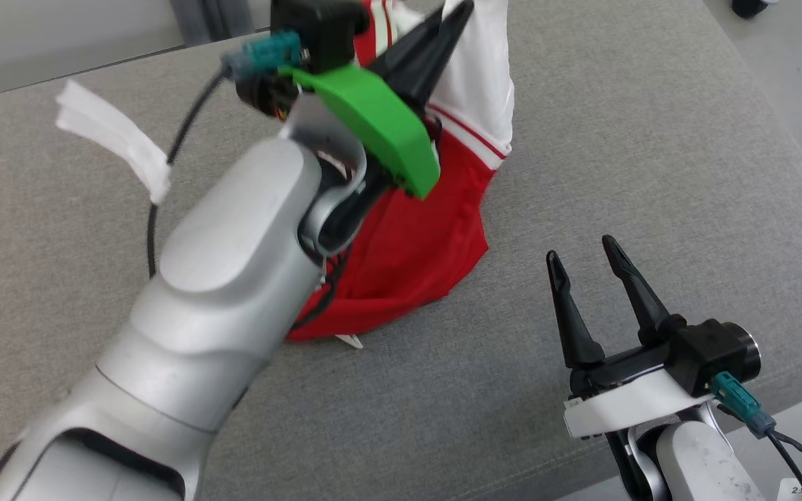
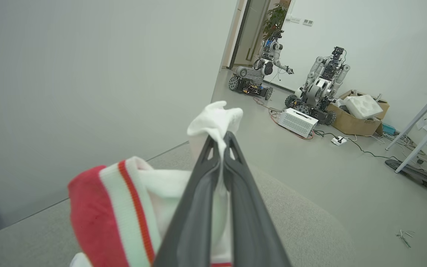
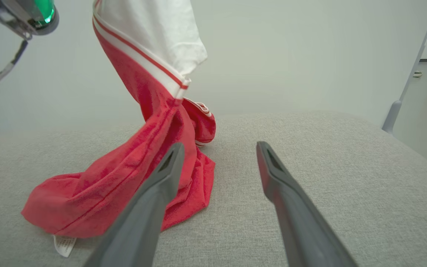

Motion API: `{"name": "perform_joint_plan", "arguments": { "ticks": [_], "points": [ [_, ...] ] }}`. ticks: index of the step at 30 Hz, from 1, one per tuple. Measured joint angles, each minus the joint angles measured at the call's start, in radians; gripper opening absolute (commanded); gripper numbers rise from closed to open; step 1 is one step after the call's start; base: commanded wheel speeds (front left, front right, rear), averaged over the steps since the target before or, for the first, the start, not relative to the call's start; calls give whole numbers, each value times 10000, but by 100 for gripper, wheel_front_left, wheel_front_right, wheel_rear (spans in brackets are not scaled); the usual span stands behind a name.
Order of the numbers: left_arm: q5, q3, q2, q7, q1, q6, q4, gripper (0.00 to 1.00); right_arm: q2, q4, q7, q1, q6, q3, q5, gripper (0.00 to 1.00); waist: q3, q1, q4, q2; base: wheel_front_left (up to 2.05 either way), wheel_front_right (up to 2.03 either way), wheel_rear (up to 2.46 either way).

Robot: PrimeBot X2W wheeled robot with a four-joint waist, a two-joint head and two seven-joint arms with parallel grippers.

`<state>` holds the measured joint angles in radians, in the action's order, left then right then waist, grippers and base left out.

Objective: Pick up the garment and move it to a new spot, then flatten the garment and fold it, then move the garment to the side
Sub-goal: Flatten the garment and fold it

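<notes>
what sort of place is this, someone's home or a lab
Most likely a robotics lab or test room, not a home: two other wheeled robots stand on the bare floor, with a cardboard box of foam packing and a power strip with loose cables beside them.

We get bright, even, diffuse light, soft shadows. Close up the left forearm (image 1: 234, 229) and garment (image 2: 106, 211) look out of focus; wrist-view edges bend.

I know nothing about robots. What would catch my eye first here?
A red-and-white garment hangs from the shut left gripper, red hem resting on the grey cushion. A bright green cover marks that wrist; the right gripper waits open, lower right.
</notes>
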<state>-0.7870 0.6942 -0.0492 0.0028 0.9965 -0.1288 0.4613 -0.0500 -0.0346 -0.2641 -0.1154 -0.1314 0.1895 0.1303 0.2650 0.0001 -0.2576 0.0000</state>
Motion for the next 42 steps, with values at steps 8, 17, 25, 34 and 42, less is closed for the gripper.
{"name": "perform_joint_plan", "arguments": {
  "ticks": [8, 17, 25, 34, 42],
  "points": [
    [151, -495, -8, -1511, 3774, 65, 798, 0, 0, -31, 0, -37, 0, 213, 453, 100, -21, 0, -953, 0, 0, 0, 0],
    [77, -940, 33, -2591, 5546, 424, 1628, 0, 0, -69, 0, 409, 0, -17, 426, 100, -446, 0, -1405, 0, 0, 0, 0],
    [-416, -725, -1049, -2594, 848, 663, 1592, 0, 2, -31, 0, 459, 0, -362, 17, 100, -650, 0, -445, 0, 0, 0, 0],
    [-750, -1737, -2370, -2650, -4716, 736, -355, 0, 6, 23, 0, 447, 0, -571, -163, 100, -656, 0, 660, 0, 0, 0, 0],
    [1973, -3386, -2079, -2654, -7597, 213, -2675, 0, 6, 21, 0, 448, 0, -644, -324, 100, -576, 0, 1236, 0, 0, 0, 0]
  ]
}}
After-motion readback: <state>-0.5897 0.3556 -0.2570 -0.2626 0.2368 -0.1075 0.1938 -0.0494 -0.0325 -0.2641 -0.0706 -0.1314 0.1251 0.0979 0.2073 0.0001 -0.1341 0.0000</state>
